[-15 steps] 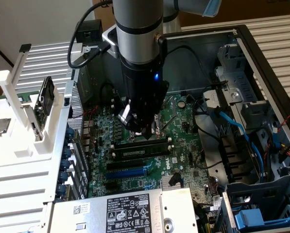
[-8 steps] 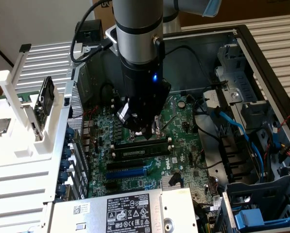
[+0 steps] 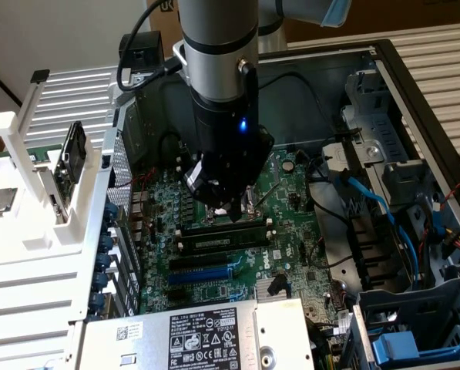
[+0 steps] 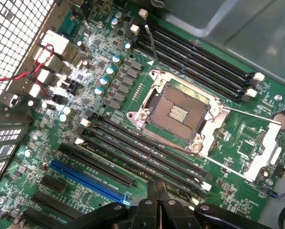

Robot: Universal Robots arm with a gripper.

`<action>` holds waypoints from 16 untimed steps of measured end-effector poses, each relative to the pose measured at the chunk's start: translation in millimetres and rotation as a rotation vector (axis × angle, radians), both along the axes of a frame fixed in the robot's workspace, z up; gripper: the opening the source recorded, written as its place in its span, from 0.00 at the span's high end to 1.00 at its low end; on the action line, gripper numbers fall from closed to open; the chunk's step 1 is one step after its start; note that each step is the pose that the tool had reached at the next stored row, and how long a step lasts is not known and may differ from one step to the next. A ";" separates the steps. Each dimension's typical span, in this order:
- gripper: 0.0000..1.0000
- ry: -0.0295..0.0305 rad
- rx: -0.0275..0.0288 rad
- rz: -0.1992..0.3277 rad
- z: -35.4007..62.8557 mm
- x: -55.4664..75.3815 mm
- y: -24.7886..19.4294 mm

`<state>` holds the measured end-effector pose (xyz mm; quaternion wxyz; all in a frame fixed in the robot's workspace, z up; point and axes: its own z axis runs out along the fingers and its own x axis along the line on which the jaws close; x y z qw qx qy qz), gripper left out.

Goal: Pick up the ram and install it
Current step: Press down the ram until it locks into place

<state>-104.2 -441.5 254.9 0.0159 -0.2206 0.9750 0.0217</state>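
Note:
In the exterior view, a long dark stick that looks like the ram [image 3: 223, 237] stands along a memory slot on the green motherboard [image 3: 291, 254]. It is just in front of the CPU socket. My gripper [image 3: 231, 208] hangs close above the slots behind that stick, pointing down, and I cannot tell whether it touches anything. In the wrist view the gripper [image 4: 157, 187] is shut, with nothing visible between its black fingers [image 4: 151, 193]. It sits over the near row of black memory slots [image 4: 147, 152] with white end clips. Whether the stick is clipped in is hidden.
The open CPU socket [image 4: 178, 112] has its lever raised, with a second bank of memory slots [image 4: 199, 57] beyond it. A blue expansion slot [image 4: 87, 179] lies beside the near slots. A white rack [image 3: 29, 193] holds a dark flat part [image 3: 72, 154]. Cables and drive cages [image 3: 399, 231] crowd the exterior view's right.

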 end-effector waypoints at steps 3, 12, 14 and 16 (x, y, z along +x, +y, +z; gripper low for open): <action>0.90 0.0001 0.0000 -0.053 0.0 0.0 0.0; 0.90 0.0000 0.0012 -0.298 0.0 0.0 0.0; 0.90 0.0001 0.0015 -0.333 0.0 0.0 0.0; 0.90 0.0001 0.0018 -0.369 0.0 0.0 0.0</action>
